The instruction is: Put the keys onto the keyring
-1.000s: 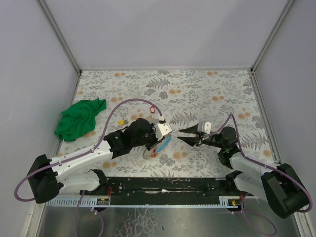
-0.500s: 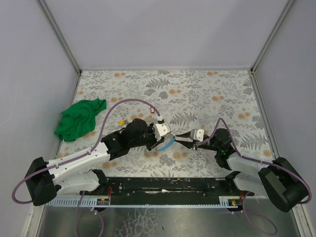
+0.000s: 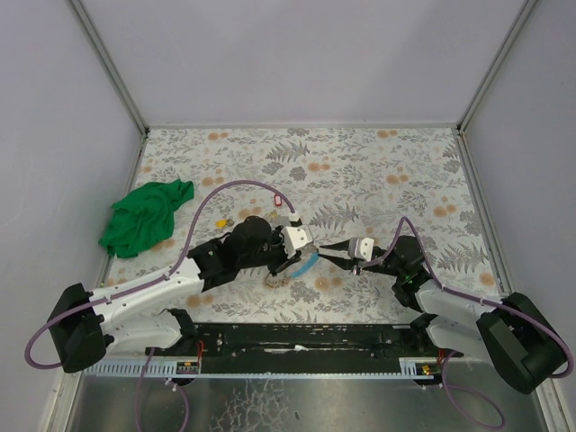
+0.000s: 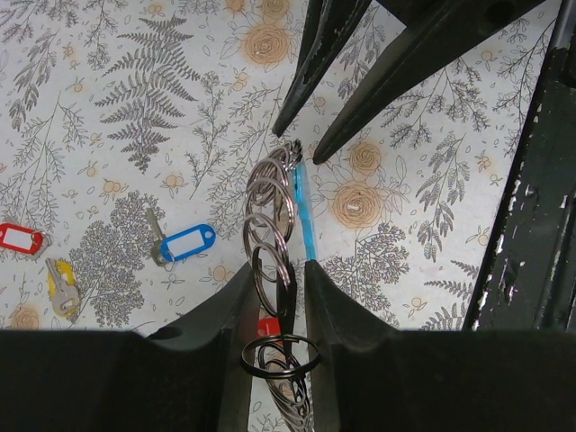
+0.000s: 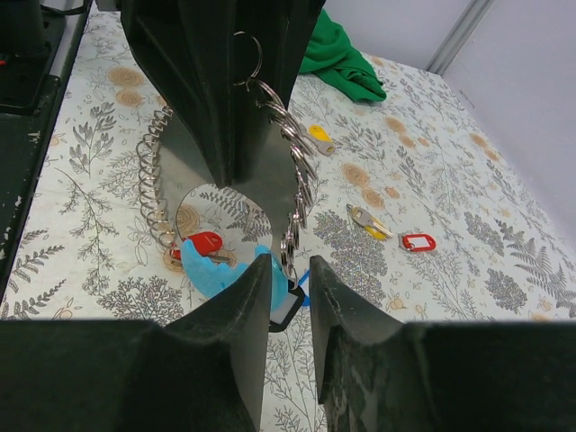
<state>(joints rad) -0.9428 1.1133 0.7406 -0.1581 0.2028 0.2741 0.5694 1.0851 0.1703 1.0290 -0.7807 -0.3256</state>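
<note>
My left gripper (image 3: 303, 241) is shut on a chain of linked steel keyrings (image 4: 270, 216), held above the mat. A flat blue plastic piece (image 4: 303, 209) hangs beside the rings. My right gripper (image 3: 327, 249) faces it, its fingers (image 4: 310, 63) a little apart on either side of the chain's far end (image 5: 292, 236), not closed on it. A black-framed tag (image 5: 290, 308) hangs there. Loose on the mat are a blue-tagged key (image 4: 186, 243), a red-tagged key (image 4: 20, 238) and a yellow-headed key (image 4: 61, 281). Another red tag (image 5: 202, 243) hangs from the ring chain.
A green cloth (image 3: 144, 216) lies at the mat's left edge. A metal spiral coil (image 5: 153, 198) hangs by the left gripper. The red-tagged key (image 3: 277, 198) and the yellow key (image 3: 220, 219) lie just behind the left arm. Grey walls enclose the mat on three sides.
My right gripper has shifted slightly beside the left gripper, and its jaws have narrowed around the end of the ring chain. The left gripper has kept its hold with little movement.
</note>
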